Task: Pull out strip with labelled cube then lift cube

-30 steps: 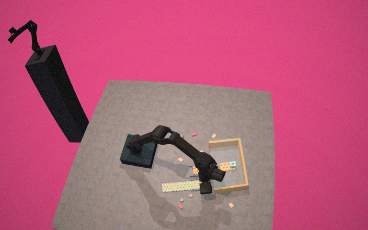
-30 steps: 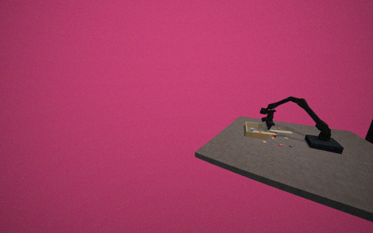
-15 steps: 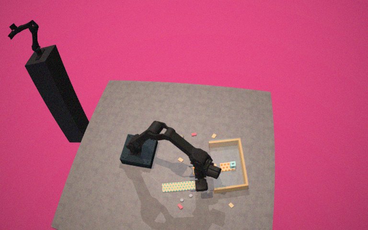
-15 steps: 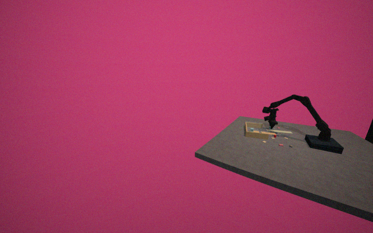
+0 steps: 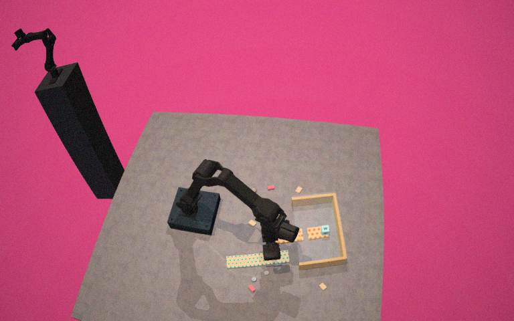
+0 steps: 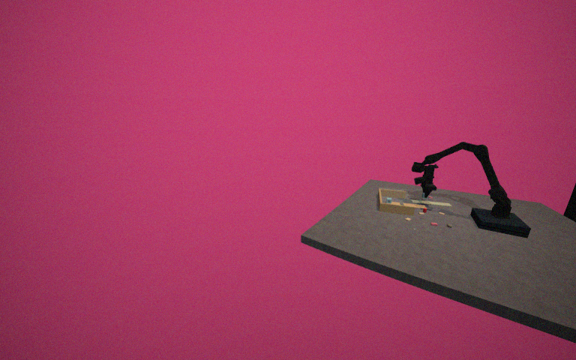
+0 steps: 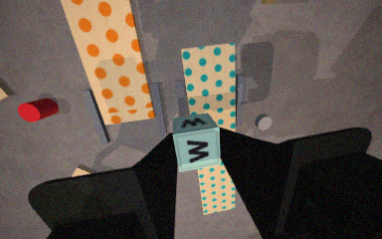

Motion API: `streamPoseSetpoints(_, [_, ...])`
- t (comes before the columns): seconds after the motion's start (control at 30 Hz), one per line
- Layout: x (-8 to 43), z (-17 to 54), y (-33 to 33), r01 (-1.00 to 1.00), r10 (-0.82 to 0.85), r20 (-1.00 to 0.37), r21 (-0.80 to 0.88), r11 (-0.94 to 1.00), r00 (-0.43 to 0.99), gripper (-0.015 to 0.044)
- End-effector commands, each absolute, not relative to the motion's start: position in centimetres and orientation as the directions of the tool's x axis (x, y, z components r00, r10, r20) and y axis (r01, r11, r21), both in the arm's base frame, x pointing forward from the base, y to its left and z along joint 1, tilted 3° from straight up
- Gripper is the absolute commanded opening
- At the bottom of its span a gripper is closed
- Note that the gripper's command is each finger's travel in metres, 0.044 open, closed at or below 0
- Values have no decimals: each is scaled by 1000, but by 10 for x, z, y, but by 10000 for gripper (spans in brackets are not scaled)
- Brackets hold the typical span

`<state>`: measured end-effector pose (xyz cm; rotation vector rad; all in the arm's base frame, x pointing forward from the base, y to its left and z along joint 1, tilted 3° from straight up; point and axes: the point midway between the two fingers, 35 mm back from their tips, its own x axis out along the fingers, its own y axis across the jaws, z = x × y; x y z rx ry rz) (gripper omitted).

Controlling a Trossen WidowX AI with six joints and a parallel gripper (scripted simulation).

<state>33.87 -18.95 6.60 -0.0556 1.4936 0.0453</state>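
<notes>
My gripper (image 7: 193, 134) (image 6: 424, 196) is shut on a pale teal cube (image 7: 199, 150) marked W. In the wrist view the cube is between the fingertips, above the strip with teal dots (image 7: 210, 75) (image 5: 244, 261) (image 6: 439, 204). That strip is one long piece, lying outside the box. In the top view the gripper body hides the held cube. The strip with orange dots (image 7: 111, 37) is in two pieces with a gap: a near piece (image 5: 299, 236) and a far piece (image 5: 313, 233). A second W cube (image 5: 324, 228) (image 6: 388, 199) sits on the far piece.
A wooden-walled box (image 5: 340, 231) (image 6: 392, 208), open towards the arm base, surrounds the far orange-dotted piece. Thin blue-grey rails flank both strips. A red cylinder (image 7: 42, 109) (image 6: 424, 210) lies near the orange-dotted strip. Small red and tan blocks and grey discs lie around.
</notes>
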Motion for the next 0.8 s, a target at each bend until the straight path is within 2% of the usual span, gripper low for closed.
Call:
streamPoseSetpoints(0.0, [328, 69, -184, -64, -10, -997, -15, 998, 80, 0])
streamPoseSetpoints(0.77, [264, 61, -148, -64, -7, -997, -11, 998, 74, 0])
